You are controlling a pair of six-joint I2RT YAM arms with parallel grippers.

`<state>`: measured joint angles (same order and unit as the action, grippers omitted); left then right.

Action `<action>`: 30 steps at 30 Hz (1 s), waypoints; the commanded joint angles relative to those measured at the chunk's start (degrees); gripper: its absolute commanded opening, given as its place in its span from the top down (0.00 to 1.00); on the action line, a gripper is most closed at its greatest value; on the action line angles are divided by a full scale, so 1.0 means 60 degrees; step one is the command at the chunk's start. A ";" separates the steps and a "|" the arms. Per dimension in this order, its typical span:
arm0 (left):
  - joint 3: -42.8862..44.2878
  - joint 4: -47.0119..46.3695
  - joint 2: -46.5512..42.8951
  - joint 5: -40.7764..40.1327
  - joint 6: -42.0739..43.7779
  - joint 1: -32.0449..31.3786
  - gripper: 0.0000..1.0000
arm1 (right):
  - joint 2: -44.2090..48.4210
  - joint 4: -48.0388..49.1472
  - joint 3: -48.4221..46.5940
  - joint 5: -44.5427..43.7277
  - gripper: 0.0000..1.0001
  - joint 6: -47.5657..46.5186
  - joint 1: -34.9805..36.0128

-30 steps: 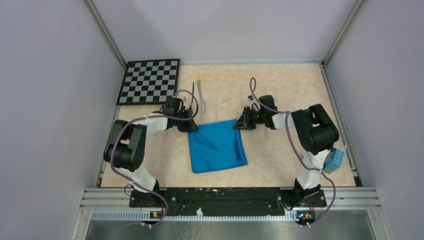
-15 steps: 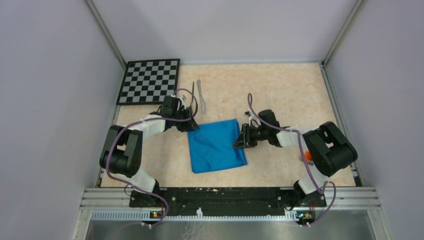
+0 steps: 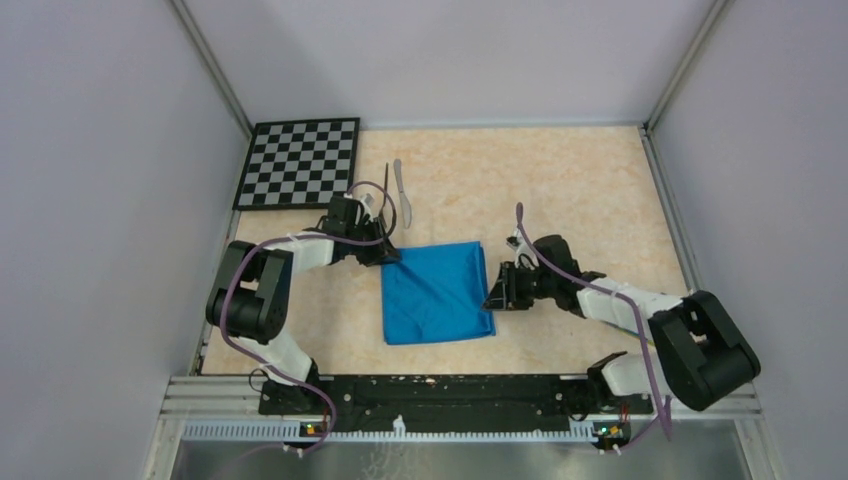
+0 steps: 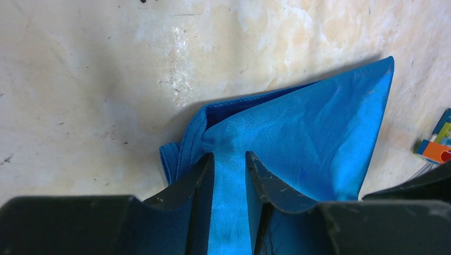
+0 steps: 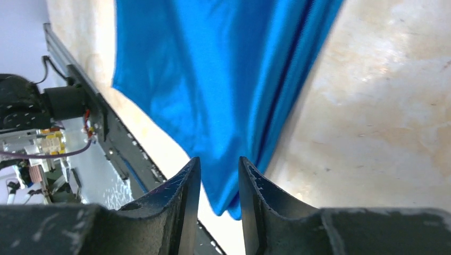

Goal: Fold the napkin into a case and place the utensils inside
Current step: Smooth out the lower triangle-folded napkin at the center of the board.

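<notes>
overhead view: the napkin [image 3: 435, 295] lies flat near the middle of the marbled surface [image 3: 570, 190], folded to a rough square, not a narrow strip. its far edge runs slightly askew. bare surface shows beyond that edge up to the back wall, and widely to the right of it. the near edge stops short of the black base rail [image 3: 450, 392].

the utensils lie outside the cloth, side by side past its far-left corner: the dark fork [image 3: 386, 185] on the left, the pale knife [image 3: 402, 192] just beside it. both lie near the checkerboard [image 3: 300, 162], which occupies the far-left corner against the side rail.

the left hand [image 3: 392, 256] sits at the napkin's far-left corner, with little room between it and the fork handle. the right hand [image 3: 494, 296] sits at the right edge, toward the near corner.

left wrist view: blue cloth fills the narrow gap between the fingers [image 4: 199, 180] and rises to a ridge at their tips. whether it is clamped cannot be told. stacked hems show at the left edge. a small orange-and-blue block [image 4: 436, 149] shows past the far corner; the overhead view does not show it.

right wrist view: the fingers [image 5: 186, 186] stand slightly parted. the napkin's corner and pale surface show through the gap, with nothing pinched. a dark fold line runs along the cloth's edge.
</notes>
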<state>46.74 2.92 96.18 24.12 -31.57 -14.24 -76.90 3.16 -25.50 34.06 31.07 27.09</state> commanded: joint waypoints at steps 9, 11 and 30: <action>-0.0469 0.0089 0.0219 -0.0405 0.0135 -0.0044 0.66 | -0.0564 0.1563 0.0679 0.1545 0.79 0.0788 0.0128; -0.0480 0.0107 0.0180 -0.0456 0.0156 -0.0047 0.66 | -0.0663 0.1165 0.0837 0.1216 0.83 0.0733 0.0128; 0.0026 0.0448 -0.1160 0.0789 0.0155 -0.0154 0.44 | 0.2593 -0.2853 -0.0903 -0.4190 0.64 -0.1268 0.0195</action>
<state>46.02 1.78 95.13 27.44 -31.57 -14.90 -68.36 -6.76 -24.49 16.43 32.84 26.94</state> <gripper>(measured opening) 0.515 0.268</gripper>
